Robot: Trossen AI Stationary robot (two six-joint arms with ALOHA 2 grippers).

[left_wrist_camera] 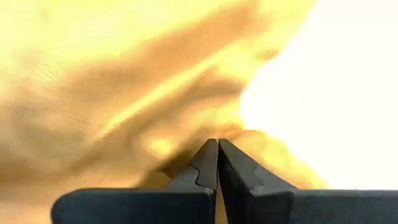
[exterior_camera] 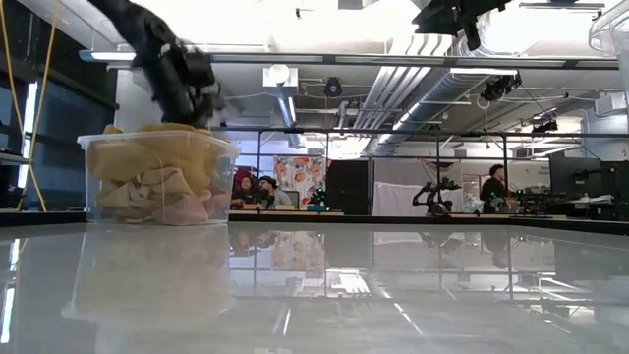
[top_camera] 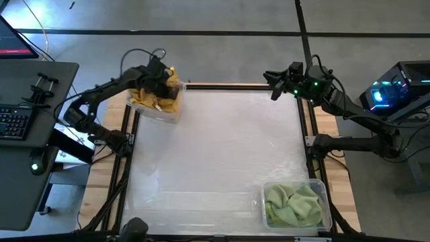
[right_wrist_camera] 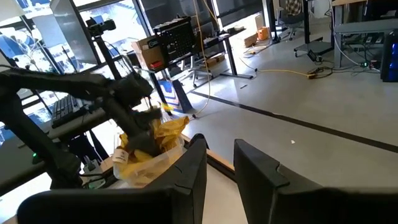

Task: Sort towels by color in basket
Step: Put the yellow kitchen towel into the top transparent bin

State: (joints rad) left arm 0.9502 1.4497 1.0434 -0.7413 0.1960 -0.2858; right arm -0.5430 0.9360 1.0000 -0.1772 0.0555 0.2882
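A clear bin [top_camera: 145,107] at the table's far left corner holds mustard yellow towels [exterior_camera: 157,182], heaped up to its rim. My left gripper [top_camera: 161,84] is over this bin, shut on a yellow towel [left_wrist_camera: 124,93] that fills the left wrist view. A second clear bin [top_camera: 321,190] at the near right corner holds light green towels [top_camera: 292,205]. My right gripper [top_camera: 274,84] hangs open in the air above the far right corner, touching nothing. No peach-orange or pink towels are in view. My left gripper pinches a fold of the yellow towel [left_wrist_camera: 233,134] between its two shut fingers [left_wrist_camera: 205,162], coming from above over the bin. One layer or several, I cannot tell. Part of the cloth [right_wrist_camera: 171,127] stands up above the bin's rim beside the gripper.
The white table top [top_camera: 222,148] lies between the two bins. A desk with a keyboard [top_camera: 17,121] stands left of the table, and a device with blue lights [top_camera: 390,94] stands to its right. People sit far off in the room behind [exterior_camera: 256,187].
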